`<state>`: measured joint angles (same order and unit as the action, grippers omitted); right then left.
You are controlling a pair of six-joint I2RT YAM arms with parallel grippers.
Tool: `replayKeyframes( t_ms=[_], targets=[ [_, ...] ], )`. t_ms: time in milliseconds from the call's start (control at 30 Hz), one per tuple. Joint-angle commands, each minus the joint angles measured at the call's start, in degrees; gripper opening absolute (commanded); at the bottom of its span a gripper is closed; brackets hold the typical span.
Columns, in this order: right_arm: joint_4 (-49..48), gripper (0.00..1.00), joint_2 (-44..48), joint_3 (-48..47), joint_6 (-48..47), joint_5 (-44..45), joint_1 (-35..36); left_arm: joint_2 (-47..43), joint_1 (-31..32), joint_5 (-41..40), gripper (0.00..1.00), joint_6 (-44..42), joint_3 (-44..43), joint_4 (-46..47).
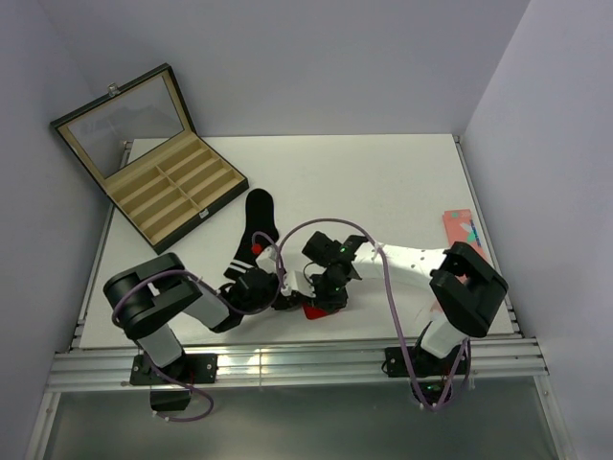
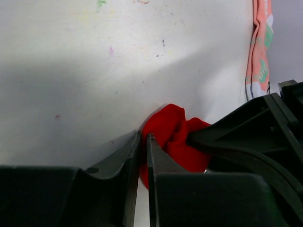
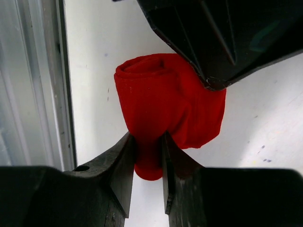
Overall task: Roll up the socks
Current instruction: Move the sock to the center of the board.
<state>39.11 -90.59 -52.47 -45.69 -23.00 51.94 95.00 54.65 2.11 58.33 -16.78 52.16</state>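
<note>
Your red sock [image 3: 161,94] sits bunched into a roll near the front edge of the worktop [image 1: 364,182]. The black sock [image 1: 257,225] lies flat to its left, farther in. Your right end effector [image 3: 147,142] is clamped on the roll's lower fold. Your left end effector [image 2: 143,139] shows only a slit beside the fabric, and you cannot tell whether it pinches any.

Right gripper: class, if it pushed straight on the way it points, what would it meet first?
The rolled red fabric sock, pinched in the right gripper. Just beyond it looms the left gripper, though depth is unclear.
</note>
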Motion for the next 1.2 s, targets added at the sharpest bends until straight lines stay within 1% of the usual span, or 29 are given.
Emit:
replayKeyframes(
  t_ms=[0,133,167,267,367,567,667,700,767,800,867,900,933,1000,1033,1100,1133,1167],
  targets=[
    [7.20,0.22,-3.36,-0.88,0.08,-0.72,-1.23,4.92,0.63,3.25,0.17,-1.55,-2.46,-0.05],
    [12.19,0.22,-8.46,-5.61,-1.67,-4.58,-3.51,7.48,0.63,4.04,0.17,-1.81,-3.26,3.11],
    [13.09,0.22,-9.34,-6.59,-2.03,-6.42,-4.04,7.57,0.63,3.87,0.18,-1.90,-3.26,3.56],
    [15.20,0.22,-12.06,-8.96,-2.65,-8.36,-6.50,7.13,0.54,2.64,0.23,-1.73,-2.13,4.17],
    [16.08,0.22,-13.65,-10.28,-2.82,-9.16,-8.17,6.17,0.19,1.32,0.27,-0.68,0.51,6.28],
    [14.85,0.22,-15.67,-10.20,-1.07,-8.73,-8.52,4.05,-0.69,-1.85,0.31,2.40,6.40,9.09],
    [13.89,0.22,-16.11,-9.85,-0.36,-8.37,-8.44,3.17,-0.86,-5.26,0.31,4.85,11.74,12.87],
    [13.71,0.22,-16.29,-9.85,-0.10,-8.37,-8.52,3.09,-0.86,-5.71,0.32,5.48,12.90,15.75],
    [13.18,0.22,-16.46,-9.85,0.25,-8.28,-8.53,3.08,-0.34,-7.54,0.32,7.59,16.40,19.19],
    [12.92,0.22,-16.64,-9.93,0.51,-8.28,-8.53,3.17,0.27,-8.34,0.32,8.20,16.60,20.51],
    [12.65,0.21,-16.99,-10.28,1.31,-8.46,-8.61,3.35,3.08,-10.27,0.32,9.78,18.88,22.63],
    [12.57,0.21,-17.34,-10.46,1.57,-8.46,-8.61,3.26,4.40,-12.55,0.33,10.49,19.23,23.07],
    [12.13,0.22,-17.43,-10.64,2.35,-8.37,-8.61,2.91,6.85,-13.26,0.33,11.19,19.24,23.42],
    [11.95,0.21,-17.69,-10.90,3.06,-8.46,-8.87,1.60,8.62,-15.89,0.34,12.16,19.24,22.46],
    [11.95,0.21,-17.87,-11.16,3.67,-8.55,-9.05,-0.41,10.02,-16.60,0.34,12.51,19.06,21.15],
    [11.86,0.21,-18.48,-11.34,4.38,-8.46,-9.31,-2.97,11.26,-18.53,0.35,13.39,17.83,15.10],
    [12.21,0.21,-18.83,-11.69,4.64,-8.55,-9.58,-6.02,12.92,-20.89,0.37,13.65,17.31,12.81],
    [12.22,0.21,-19.10,-11.87,4.73,-8.64,-9.67,-7.71,13.89,-21.96,0.37,13.74,15.65,7.40]
  ],
)
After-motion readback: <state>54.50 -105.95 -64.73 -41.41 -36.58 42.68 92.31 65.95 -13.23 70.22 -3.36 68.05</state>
